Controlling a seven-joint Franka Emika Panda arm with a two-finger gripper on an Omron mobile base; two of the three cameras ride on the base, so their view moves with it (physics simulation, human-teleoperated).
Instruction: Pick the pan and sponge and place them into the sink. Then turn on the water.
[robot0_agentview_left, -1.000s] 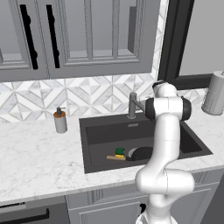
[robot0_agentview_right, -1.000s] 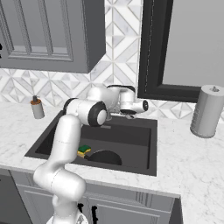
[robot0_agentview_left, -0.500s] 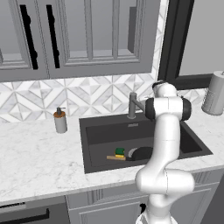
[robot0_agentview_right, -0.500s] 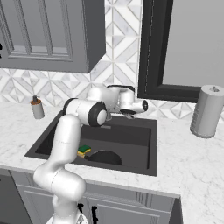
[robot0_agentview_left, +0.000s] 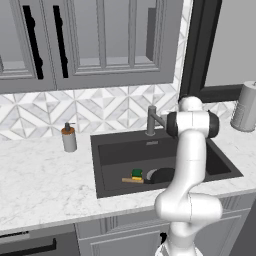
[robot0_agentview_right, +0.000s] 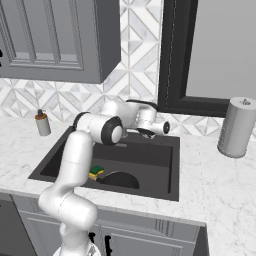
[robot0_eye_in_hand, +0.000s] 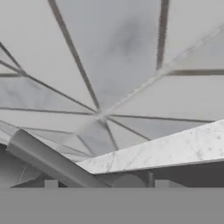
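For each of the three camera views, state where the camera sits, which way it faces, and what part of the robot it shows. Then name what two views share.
Left base view: behind the arm's left, looking down at the sink; arm at lower right.
Right base view: behind its right, same sink; arm at lower left, claw by the faucet.
Hand view: on the hand, facing the tiled backsplash; the fingertips show at the bottom.
Both base views share the pan and sponge.

Sink (robot0_agentview_left: 115, 152): dark grey basin. Faucet (robot0_agentview_left: 151, 120): grey metal. Pan (robot0_agentview_left: 161, 176): black, with a light-brown handle. Sponge (robot0_agentview_left: 136, 173): green top over yellow base. Counter (robot0_agentview_left: 45, 185): white marble with faint grey veining. Backsplash (robot0_agentview_left: 105, 110): white and pale-grey tiles in a geometric triangle pattern with dark joints. Cabinets (robot0_agentview_left: 100, 40): mid grey, with black handles. Soap bottle (robot0_agentview_left: 69, 139): grey body, brown top. Canister (robot0_agentview_right: 236, 127): plain silver-grey. Window frame (robot0_agentview_right: 172, 55): black.
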